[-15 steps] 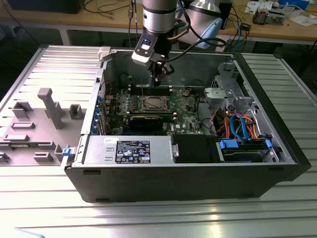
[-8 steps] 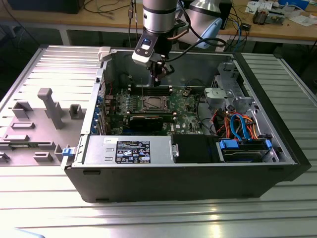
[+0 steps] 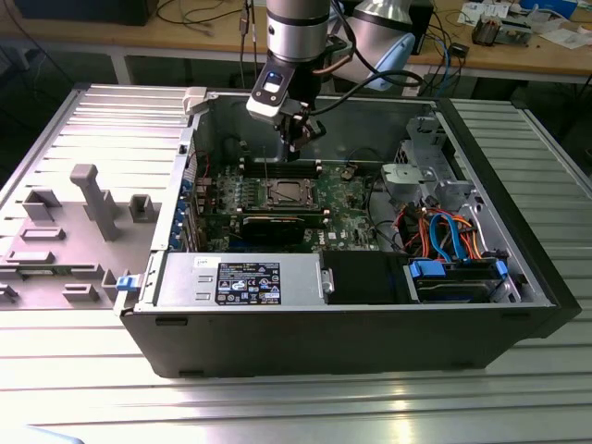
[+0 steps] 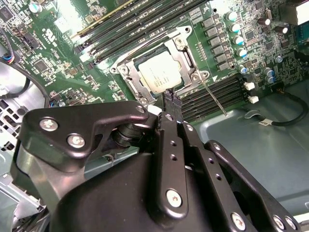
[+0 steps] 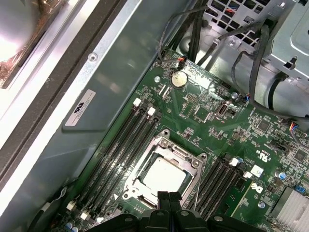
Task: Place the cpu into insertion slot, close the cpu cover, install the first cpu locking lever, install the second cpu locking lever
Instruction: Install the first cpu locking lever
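Now — jaws together, empty | cpu (image 5: 163, 175) under cpu cover (image 5: 179, 151) | case sticker (image 5: 79, 107) unreadable

Exterior view: bright, even room light. Glare streaks lie on the ribbed table (image 3: 435, 407), and the computer case (image 3: 277, 333) is shaded inside.

First wrist view: the case edge (image 5: 29, 53) is burnt out to white.

Second wrist view: a bright patch washes out the green board (image 4: 63, 21). The chip (image 4: 159, 72) shines. The gripper (image 4: 172, 99) is dark, in shadow.

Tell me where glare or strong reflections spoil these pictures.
First wrist view: a white burnt-out patch beyond the case wall; the chip's top is washed out to white. Second wrist view: light washes out one corner of the green board. Exterior view: bright streaks on the ribbed metal table.
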Robot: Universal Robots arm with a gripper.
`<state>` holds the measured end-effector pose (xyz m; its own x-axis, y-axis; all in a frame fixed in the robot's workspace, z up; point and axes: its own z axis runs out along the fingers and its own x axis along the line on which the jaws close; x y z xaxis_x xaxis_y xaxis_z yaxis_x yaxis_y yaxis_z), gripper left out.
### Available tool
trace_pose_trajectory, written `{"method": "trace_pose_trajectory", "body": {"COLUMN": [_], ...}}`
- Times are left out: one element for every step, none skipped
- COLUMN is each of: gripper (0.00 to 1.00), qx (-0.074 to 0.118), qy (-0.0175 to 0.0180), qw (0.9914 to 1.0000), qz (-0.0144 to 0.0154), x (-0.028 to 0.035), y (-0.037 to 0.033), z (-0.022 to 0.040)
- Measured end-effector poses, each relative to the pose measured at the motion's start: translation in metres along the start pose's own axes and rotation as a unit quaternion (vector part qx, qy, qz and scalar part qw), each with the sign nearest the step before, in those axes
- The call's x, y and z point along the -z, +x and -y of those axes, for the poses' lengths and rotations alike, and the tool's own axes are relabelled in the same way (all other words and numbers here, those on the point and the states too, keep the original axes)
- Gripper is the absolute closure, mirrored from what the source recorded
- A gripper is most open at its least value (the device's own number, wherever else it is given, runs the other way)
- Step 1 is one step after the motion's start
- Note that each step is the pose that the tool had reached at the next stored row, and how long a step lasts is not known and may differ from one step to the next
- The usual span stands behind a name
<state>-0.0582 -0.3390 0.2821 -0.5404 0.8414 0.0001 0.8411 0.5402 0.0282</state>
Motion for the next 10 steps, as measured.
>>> {"method": "trace_pose_trajectory", "body": {"gripper": [0.89, 0.89, 0.89, 0.89, 0.89, 0.89, 0.89, 0.89, 0.89, 0.89], "qx": [0.001, 0.006, 0.013, 0.02, 0.026, 0.034, 0.044, 0.056, 0.063, 0.071], "qy": [0.0, 0.0001, 0.0001, 0.0001, 0.0001, 0.0001, 0.0001, 0.0001, 0.0001, 0.0001], "qw": [1.0, 0.99998, 0.99992, 0.9998, 0.99965, 0.99942, 0.99903, 0.9984, 0.99801, 0.99746], "qz": [0.0, -0.0002, -0.0003, -0.0005, -0.0007, -0.0009, -0.0012, -0.0016, -0.0017, -0.002], "x": [0.0001, 0.0001, 0.0001, 0.0001, 0.0001, 0.0001, 0.0, 0.0, 0.0, -0.0001], "y": [0.0, 0.0, 0.0, 0.0, 0.0, 0.0, 0.0, 0.0, 0.0, 0.0], "z": [0.0, 0.0, 0.0, 0.0, 0.0, 0.0, 0.0, 0.0, 0.0, 0.0]}}
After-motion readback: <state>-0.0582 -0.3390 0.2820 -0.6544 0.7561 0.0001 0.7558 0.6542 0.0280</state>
